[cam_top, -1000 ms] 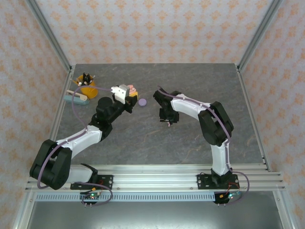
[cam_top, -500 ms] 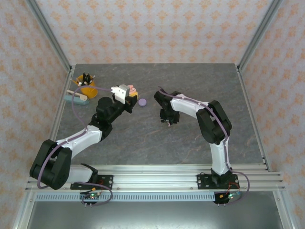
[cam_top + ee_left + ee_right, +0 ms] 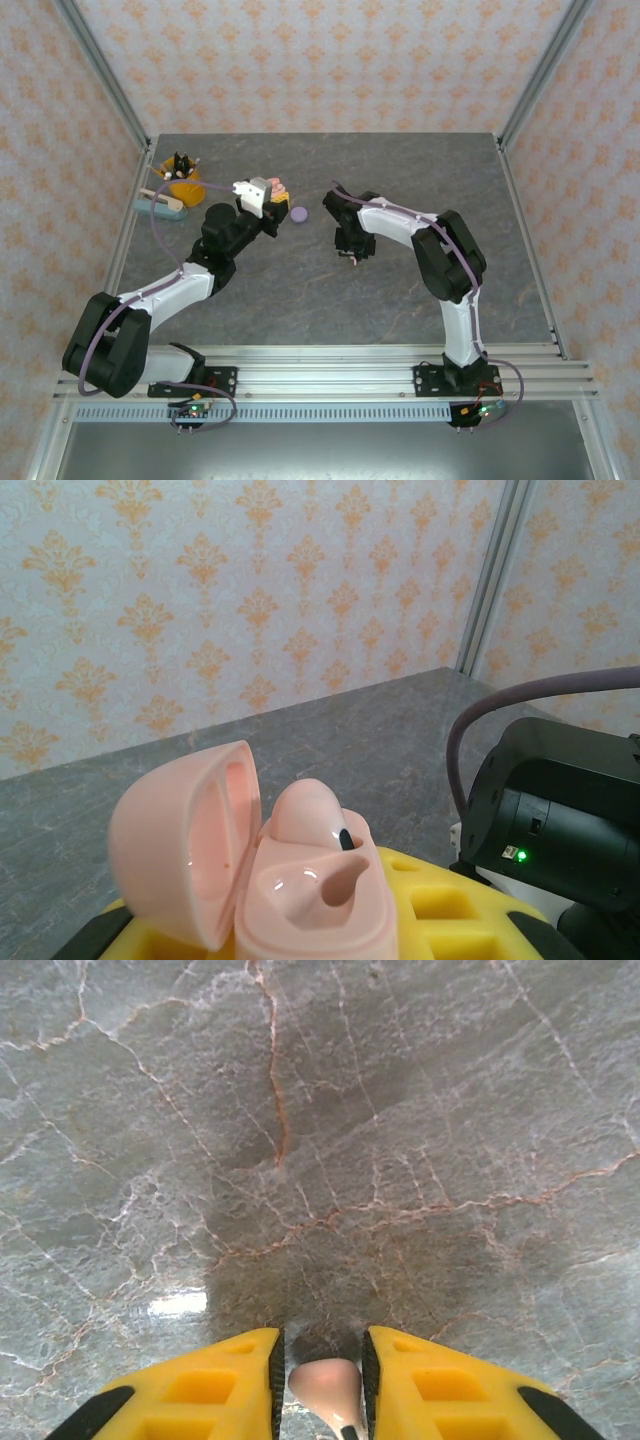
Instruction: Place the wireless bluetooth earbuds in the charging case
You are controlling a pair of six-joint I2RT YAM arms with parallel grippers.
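1. The table (image 3: pixel 400 180) has a grey marbled top. The right wrist view shows pale and rust-coloured veins, a small patch of glare and a darker shadow in front of the fingers.
2. Walls (image 3: pixel 320 60) in cream wallpaper with an orange damask motif close the cell on three sides. Bare aluminium posts (image 3: pixel 100 65) stand at the corners, and a slotted rail (image 3: pixel 330 360) along the near edge carries both arm bases.
3. The left gripper (image 3: pixel 272 192), raised over the table's left-centre, is clamped on the salmon-pink charging case (image 3: pixel 300 900). The case sits between its yellow fingers (image 3: pixel 460 910) with the lid swung open to the left.
4. One pink earbud (image 3: pixel 320 830) is seated in that case (its dark-spotted head points up).
5. The right gripper (image 3: pixel 323 1355) is low over the middle of the table. Its yellow fingers are drawn in against both sides of a second salmon-pink bud (image 3: pixel 325 1385).
6. A lilac round case (image 3: pixel 298 213) lies flat on the marble just beside the left gripper, between the two arms.
7. A small cluster of yellow, black and pale teal items (image 3: pixel 178 185) sits at the far-left edge.
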